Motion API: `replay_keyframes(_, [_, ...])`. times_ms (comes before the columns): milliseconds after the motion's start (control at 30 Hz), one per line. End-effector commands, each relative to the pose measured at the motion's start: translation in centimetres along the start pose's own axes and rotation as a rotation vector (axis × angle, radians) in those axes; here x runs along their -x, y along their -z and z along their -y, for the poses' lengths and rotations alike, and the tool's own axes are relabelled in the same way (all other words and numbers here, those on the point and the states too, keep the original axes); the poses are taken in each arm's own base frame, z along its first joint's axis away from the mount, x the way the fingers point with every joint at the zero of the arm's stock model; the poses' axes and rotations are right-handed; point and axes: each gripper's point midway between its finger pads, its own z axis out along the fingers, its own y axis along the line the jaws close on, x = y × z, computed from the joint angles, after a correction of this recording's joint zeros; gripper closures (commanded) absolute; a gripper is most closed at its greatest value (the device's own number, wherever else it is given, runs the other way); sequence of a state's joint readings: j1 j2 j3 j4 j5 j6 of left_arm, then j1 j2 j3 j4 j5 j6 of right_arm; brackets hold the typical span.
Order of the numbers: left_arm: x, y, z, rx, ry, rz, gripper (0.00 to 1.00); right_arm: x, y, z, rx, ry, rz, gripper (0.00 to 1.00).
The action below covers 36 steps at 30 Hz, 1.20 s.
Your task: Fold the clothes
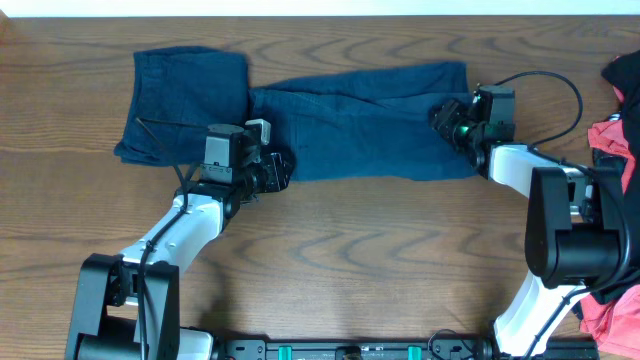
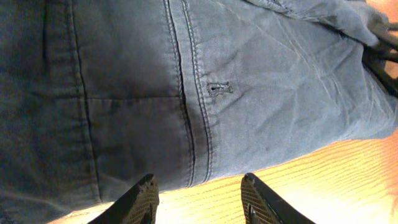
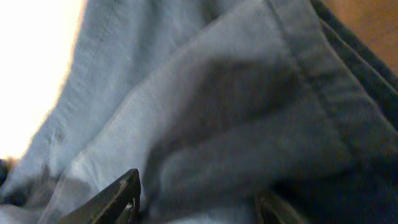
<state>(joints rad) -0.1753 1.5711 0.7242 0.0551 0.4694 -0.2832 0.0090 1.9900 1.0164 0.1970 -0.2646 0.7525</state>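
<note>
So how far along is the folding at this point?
Early. The blue trousers lie mostly spread out, and only their left end looks doubled over. The left claw is open at the near hem. The right claw is open around fabric at the right end. The red clothes wait unfolded.

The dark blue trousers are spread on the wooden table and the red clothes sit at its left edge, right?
No: the overhead view shows the red clothes at the right edge of the wooden table. The dark blue trousers are indeed spread on it.
</note>
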Motion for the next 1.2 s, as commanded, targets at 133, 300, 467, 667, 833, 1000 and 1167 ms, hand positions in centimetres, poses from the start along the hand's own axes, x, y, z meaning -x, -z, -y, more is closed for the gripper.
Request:
replay_keyframes(133, [0.5,-0.1,0.1,0.004,-0.022,0.004,0.55,3.4,-0.7,-1.1,0.093,-0.019,0.140,0.96])
replay_keyframes(300, [0.3,-0.1,0.0,0.007,-0.019,-0.004,0.55,8.0,1.2,-4.9,0.271,-0.055,0.316,0.98])
replay_keyframes(467, [0.0,-0.1,-0.1,0.011,-0.014,-0.016,0.55,9.7,2.4,-6.2,0.339,-0.033,0.385,0.29])
replay_keyframes(667, [-0.3,-0.1,-0.2,0.015,-0.009,-0.026,0.55,8.2,1.9,-5.4,0.337,0.069,0.286,0.01])
replay_keyframes(833, [-1.1,-0.1,-0.5,0.026,0.004,-0.057,0.47,5.6,1.4,-2.3,0.301,0.116,0.103,0.01])
replay_keyframes(1000, [-1.1,0.7,-0.2,0.029,0.005,-0.063,0.29,4.6,3.5,1.2,0.247,0.128,-0.019,0.01])
replay_keyframes(1167, [-0.2,2.9,1.1,0.022,-0.005,-0.040,0.23,3.9,7.9,4.2,0.145,0.128,-0.113,0.01])
